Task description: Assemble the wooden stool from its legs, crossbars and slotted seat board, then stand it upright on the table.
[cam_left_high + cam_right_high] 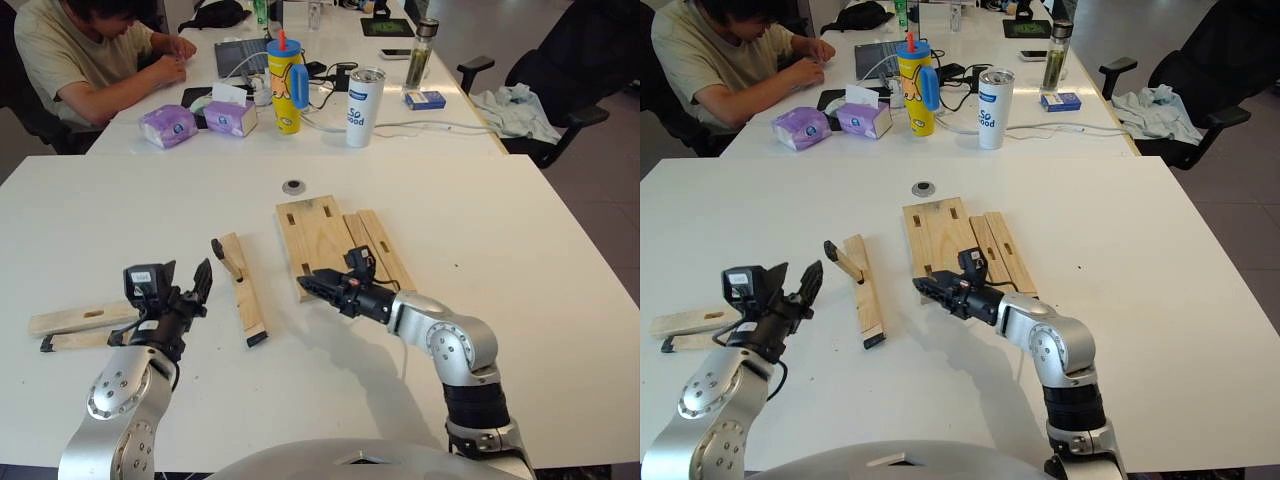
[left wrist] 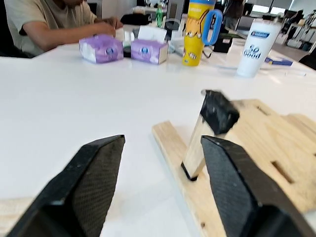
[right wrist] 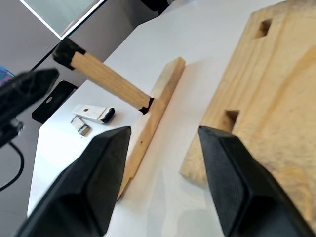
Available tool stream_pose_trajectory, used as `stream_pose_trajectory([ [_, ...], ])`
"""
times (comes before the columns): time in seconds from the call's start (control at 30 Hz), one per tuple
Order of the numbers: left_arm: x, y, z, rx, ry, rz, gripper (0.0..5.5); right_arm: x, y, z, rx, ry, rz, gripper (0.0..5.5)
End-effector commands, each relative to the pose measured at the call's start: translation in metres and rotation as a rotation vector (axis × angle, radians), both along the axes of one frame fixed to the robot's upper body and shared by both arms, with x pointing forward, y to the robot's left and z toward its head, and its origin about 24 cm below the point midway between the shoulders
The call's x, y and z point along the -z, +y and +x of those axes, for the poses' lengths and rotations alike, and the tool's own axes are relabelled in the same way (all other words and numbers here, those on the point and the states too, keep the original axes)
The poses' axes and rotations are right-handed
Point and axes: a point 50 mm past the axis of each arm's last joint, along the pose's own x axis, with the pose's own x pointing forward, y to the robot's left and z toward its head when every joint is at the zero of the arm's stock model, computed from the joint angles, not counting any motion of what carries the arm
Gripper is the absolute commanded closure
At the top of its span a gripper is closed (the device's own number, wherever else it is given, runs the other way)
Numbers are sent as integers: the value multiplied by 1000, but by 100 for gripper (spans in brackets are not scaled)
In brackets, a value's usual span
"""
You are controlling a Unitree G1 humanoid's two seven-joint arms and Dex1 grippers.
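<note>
The slotted seat board lies flat mid-table, with two wooden slats against its right side. To its left lies a long wooden bar with a black-capped peg leaning up from it. Two more wooden pieces lie at the far left. My right gripper hovers open at the board's near left corner, holding nothing. Left of the bar, my left gripper is open and empty; the left wrist view shows the peg just beyond its fingers.
A round metal grommet is set in the table behind the board. The desk beyond holds a yellow bottle, a white tumbler and tissue packs. Bare white table lies to the right.
</note>
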Motion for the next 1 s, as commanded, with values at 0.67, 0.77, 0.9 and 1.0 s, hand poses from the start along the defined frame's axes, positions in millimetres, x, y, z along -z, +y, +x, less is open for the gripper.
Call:
stream_pose_trajectory([
  [0.67,36,-38,37,-33,419,-123,111,-12,-22,31,84,-61,-29,296],
  [0.77,39,-40,38,-38,432,-113,111,-14,-19,32,75,-66,-23,296],
  [0.9,46,-36,35,-39,472,-79,111,-17,-22,33,89,-80,-25,296],
  [1.0,50,-32,32,-27,500,-55,138,-17,-26,31,103,-90,-46,296],
])
